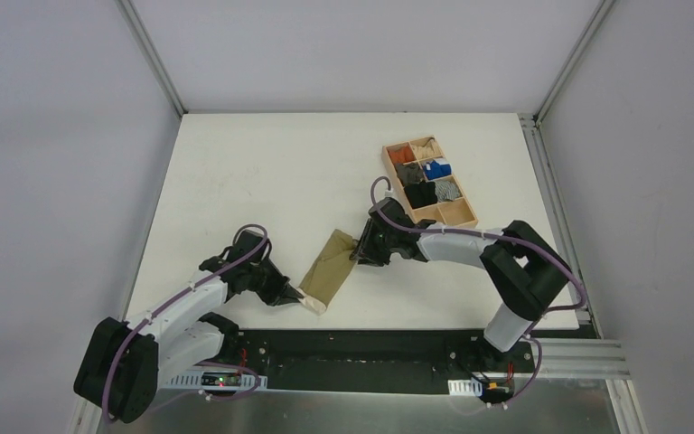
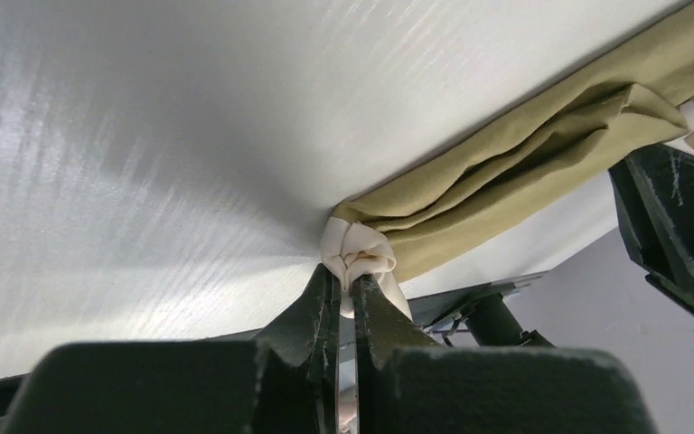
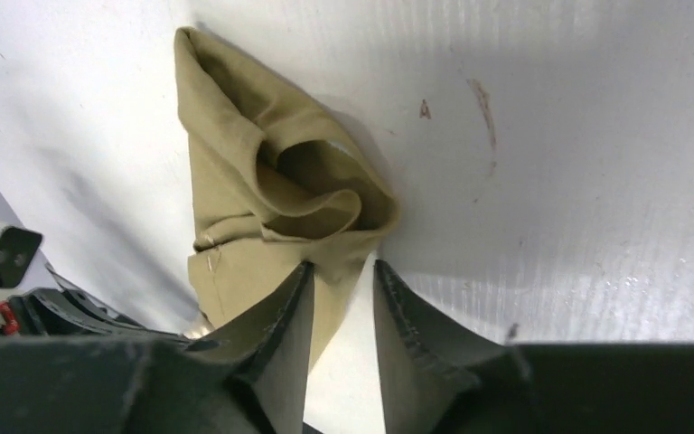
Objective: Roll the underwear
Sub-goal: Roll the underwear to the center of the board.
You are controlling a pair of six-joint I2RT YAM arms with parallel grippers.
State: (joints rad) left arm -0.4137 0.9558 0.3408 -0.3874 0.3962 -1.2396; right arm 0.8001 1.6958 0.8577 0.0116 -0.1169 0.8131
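The olive-khaki soft-fabric underwear (image 1: 328, 269) lies on the white surface (image 1: 262, 172), near its front edge and between the two arms. Seen from above, its long axis runs from about 7 o'clock to 1 o'clock. The cream-white waistband (image 1: 314, 303) is at the 7 o'clock end and the folded leg end at 1 o'clock.

The left tool (image 1: 289, 297) sits at the waistband end. From its own wrist view, the left tool (image 2: 348, 280) has its jaws closed narrow, pinching a bunched knot of the waistband (image 2: 357, 255). The rest of the underwear (image 2: 524, 154) stretches away from it toward 2 o'clock in loose lengthwise folds.

The right tool (image 1: 360, 249) meets the opposite end. In its wrist view the right tool (image 3: 343, 267) stands partly apart, with bare surface showing in the gap. The underwear (image 3: 235, 163) lies toward 11 o'clock from it, its rumpled corner touching the left-hand finger (image 3: 280, 316). Nothing appears to be clamped there.

So each arm is at one end, and the garment's length lies straight between them. A roll would likely travel along that 7-to-1 line, with the right tool needing to shift slightly toward 10 o'clock to catch the cloth.

A light wooden divided box (image 1: 466, 215) holding small coloured bundles sits well apart, at about 1 o'clock from the garment.
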